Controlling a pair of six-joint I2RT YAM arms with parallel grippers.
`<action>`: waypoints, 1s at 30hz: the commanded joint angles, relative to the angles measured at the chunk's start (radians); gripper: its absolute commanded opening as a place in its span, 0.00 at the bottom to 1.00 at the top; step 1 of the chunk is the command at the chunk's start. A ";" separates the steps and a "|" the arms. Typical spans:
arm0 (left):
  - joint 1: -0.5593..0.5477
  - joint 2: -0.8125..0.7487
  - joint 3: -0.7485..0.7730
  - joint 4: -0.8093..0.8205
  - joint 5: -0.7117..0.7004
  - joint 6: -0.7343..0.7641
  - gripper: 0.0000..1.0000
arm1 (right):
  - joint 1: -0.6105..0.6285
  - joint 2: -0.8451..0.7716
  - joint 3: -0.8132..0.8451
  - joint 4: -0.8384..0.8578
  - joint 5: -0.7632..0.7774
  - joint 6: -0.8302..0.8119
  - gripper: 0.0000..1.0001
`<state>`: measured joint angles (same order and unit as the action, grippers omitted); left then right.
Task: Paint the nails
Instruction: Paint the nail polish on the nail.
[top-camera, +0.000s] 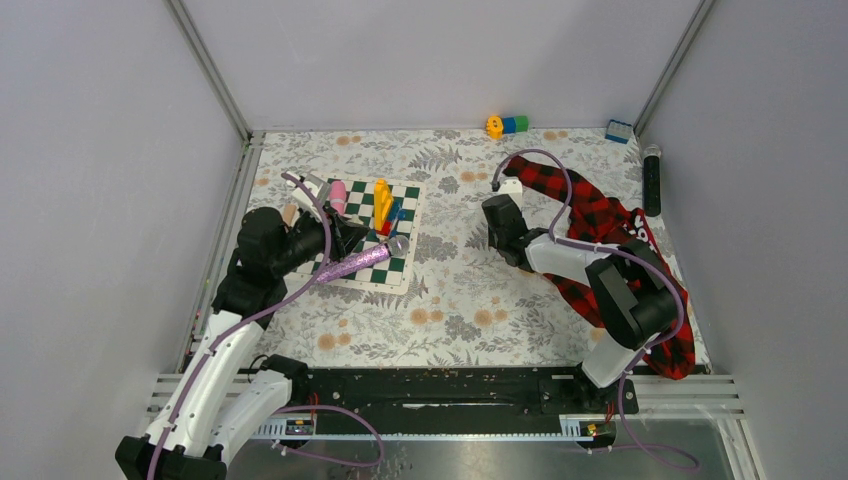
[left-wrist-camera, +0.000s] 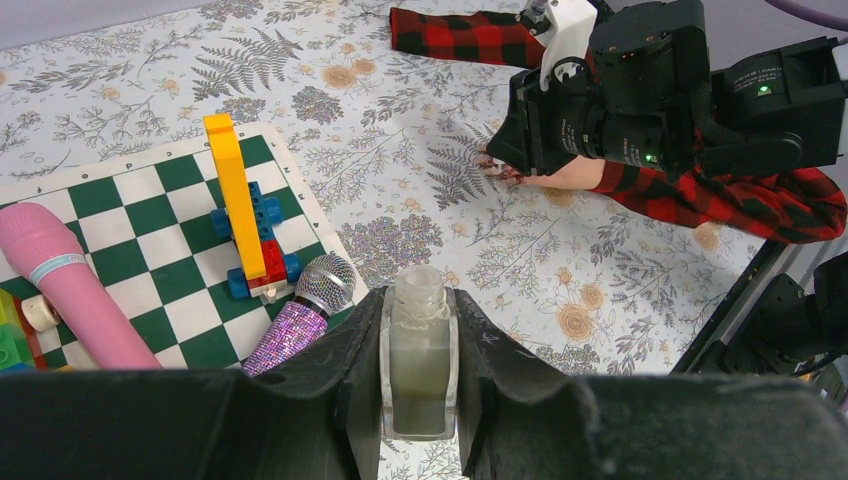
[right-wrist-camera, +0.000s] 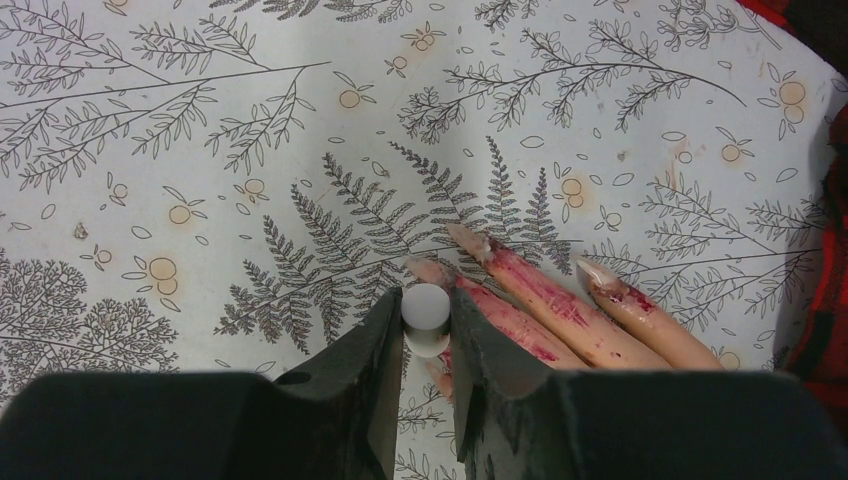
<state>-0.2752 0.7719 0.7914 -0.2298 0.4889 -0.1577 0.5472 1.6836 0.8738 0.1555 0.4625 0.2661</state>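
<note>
My left gripper (left-wrist-camera: 419, 312) is shut on an open clear nail polish bottle (left-wrist-camera: 419, 360) with greyish liquid, held upright above the floral cloth beside the chessboard; in the top view this gripper (top-camera: 348, 240) is over the board. My right gripper (right-wrist-camera: 427, 322) is shut on a white brush cap (right-wrist-camera: 427, 312), right over the dummy hand's fingers (right-wrist-camera: 545, 300). The nails (right-wrist-camera: 466, 238) are pale, and red smears run along the fingers. The plaid sleeve (top-camera: 592, 215) lies behind the right gripper (top-camera: 498, 228), which hides the hand in the top view.
A green-and-white chessboard mat (top-camera: 400, 262) carries a glitter microphone (top-camera: 355, 263), a pink handle (top-camera: 338, 196) and a yellow, blue and red block build (top-camera: 383, 206). Toy blocks (top-camera: 507, 124) and a blue block (top-camera: 619, 130) lie at the back. A black cylinder (top-camera: 652, 180) lies by the right wall.
</note>
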 joint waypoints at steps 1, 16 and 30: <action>0.006 -0.019 0.002 0.067 0.005 -0.006 0.00 | 0.017 -0.015 0.046 -0.012 0.058 -0.033 0.00; 0.005 -0.025 0.000 0.066 -0.002 -0.006 0.00 | 0.019 -0.056 0.057 -0.032 0.068 -0.055 0.00; 0.005 -0.022 0.002 0.061 -0.012 -0.003 0.00 | 0.029 -0.002 0.140 -0.039 0.029 -0.061 0.00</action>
<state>-0.2752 0.7647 0.7910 -0.2302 0.4881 -0.1577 0.5640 1.6676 0.9562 0.1097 0.4858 0.2153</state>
